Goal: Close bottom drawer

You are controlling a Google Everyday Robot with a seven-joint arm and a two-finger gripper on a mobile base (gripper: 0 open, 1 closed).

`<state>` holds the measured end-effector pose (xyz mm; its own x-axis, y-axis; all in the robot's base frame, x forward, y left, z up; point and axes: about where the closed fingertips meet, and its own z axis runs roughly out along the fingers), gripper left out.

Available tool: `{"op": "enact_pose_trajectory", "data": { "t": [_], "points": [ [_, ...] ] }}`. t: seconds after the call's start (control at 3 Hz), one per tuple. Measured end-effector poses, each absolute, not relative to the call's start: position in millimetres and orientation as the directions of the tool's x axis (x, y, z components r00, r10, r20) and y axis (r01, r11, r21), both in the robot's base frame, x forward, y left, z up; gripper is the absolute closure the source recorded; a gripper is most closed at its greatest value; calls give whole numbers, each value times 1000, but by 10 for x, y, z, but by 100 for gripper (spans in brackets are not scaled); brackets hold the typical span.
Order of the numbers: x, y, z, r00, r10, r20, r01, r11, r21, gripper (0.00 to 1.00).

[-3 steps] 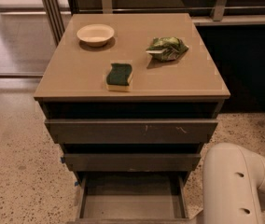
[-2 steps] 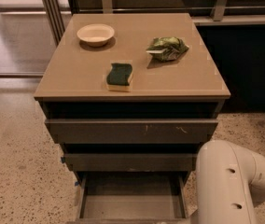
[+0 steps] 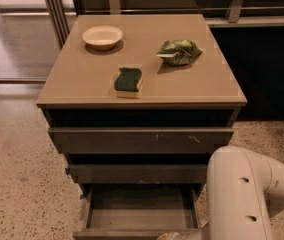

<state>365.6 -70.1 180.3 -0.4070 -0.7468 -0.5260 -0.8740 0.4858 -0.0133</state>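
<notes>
The bottom drawer (image 3: 139, 214) is the narrowest of three dark grey-brown drawers and stands pulled out, an empty shallow tray with a plain front at the frame's bottom edge. Above it are the mid-width drawer (image 3: 137, 173) and the widest drawer (image 3: 141, 140) with pale scratch marks, each out a little. My white arm (image 3: 244, 194) rises at the lower right, beside the drawers. My gripper shows only as a pale sliver (image 3: 174, 236) at the bottom edge, by the bottom drawer's front right.
On the cabinet top (image 3: 82, 79) lie a cream bowl (image 3: 102, 36), a green-and-yellow sponge (image 3: 128, 81) and a green snack bag (image 3: 179, 51). Speckled floor (image 3: 17, 174) lies to the left. A dark counter front (image 3: 262, 69) stands to the right.
My arm has moved left and up into the picture, closer to the drawers' right side. The bottom drawer has moved in a little; the other drawers and the things on top have not moved.
</notes>
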Motion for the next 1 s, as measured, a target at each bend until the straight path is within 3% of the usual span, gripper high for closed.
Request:
{"op": "enact_pose_trajectory", "data": {
  "t": [1.0],
  "points": [
    [3919, -744, 1811, -403, -735, -546, -858, 510, -53, 100]
  ]
}}
